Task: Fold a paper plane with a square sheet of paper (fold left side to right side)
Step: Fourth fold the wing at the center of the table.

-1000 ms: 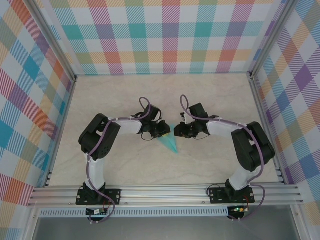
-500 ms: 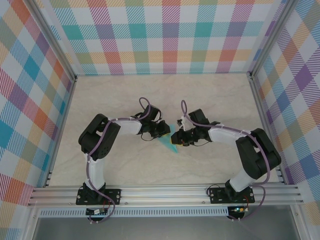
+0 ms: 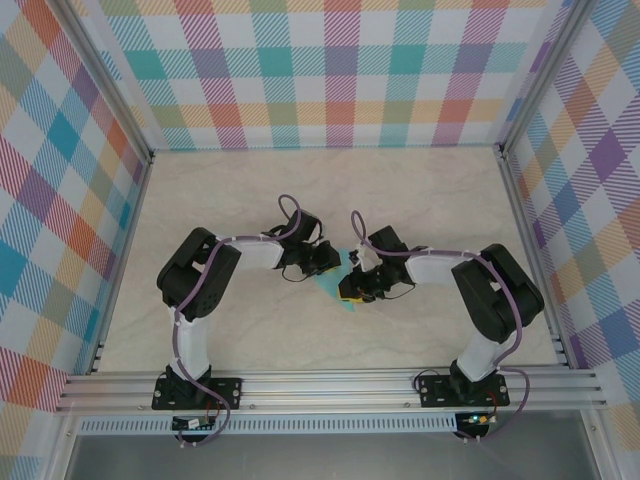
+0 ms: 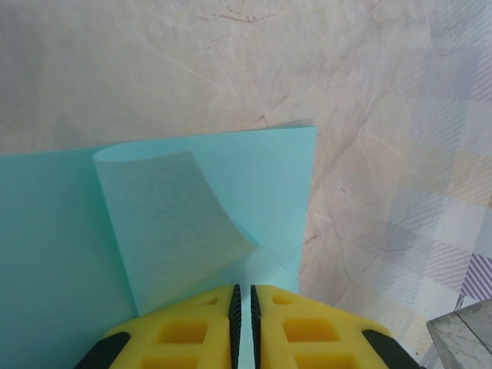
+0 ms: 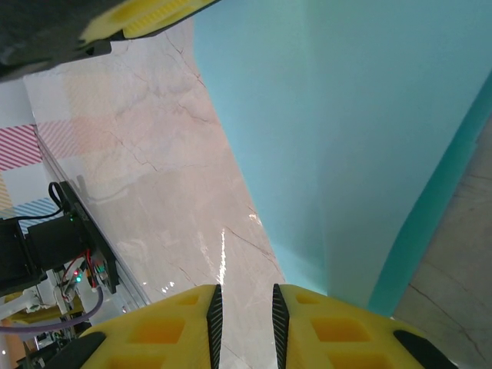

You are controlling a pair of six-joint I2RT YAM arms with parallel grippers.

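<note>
The turquoise sheet of paper (image 3: 333, 288), folded toward a narrow paper plane shape, lies on the table mid-scene, mostly covered by both grippers. My left gripper (image 3: 328, 262) sits on its far end. In the left wrist view this gripper (image 4: 244, 290) is shut to a thin slit, tips down on the paper (image 4: 61, 231), and a loose flap (image 4: 165, 215) curls up ahead of them. My right gripper (image 3: 350, 293) rests on the paper's near right part. In the right wrist view it (image 5: 244, 288) is slightly open over bare table, its right finger at the paper (image 5: 346, 138) edge.
Beige marble tabletop (image 3: 250, 190) stretches around the paper. Pastel checked walls (image 3: 340, 70) close off the back and both sides. An aluminium rail (image 3: 330, 385) with the arm bases runs along the near edge. The left gripper's yellow finger (image 5: 146, 15) shows in the right wrist view.
My right gripper has swung left and toward the near edge, onto the paper, hiding most of it from above. The left gripper has stayed put.
</note>
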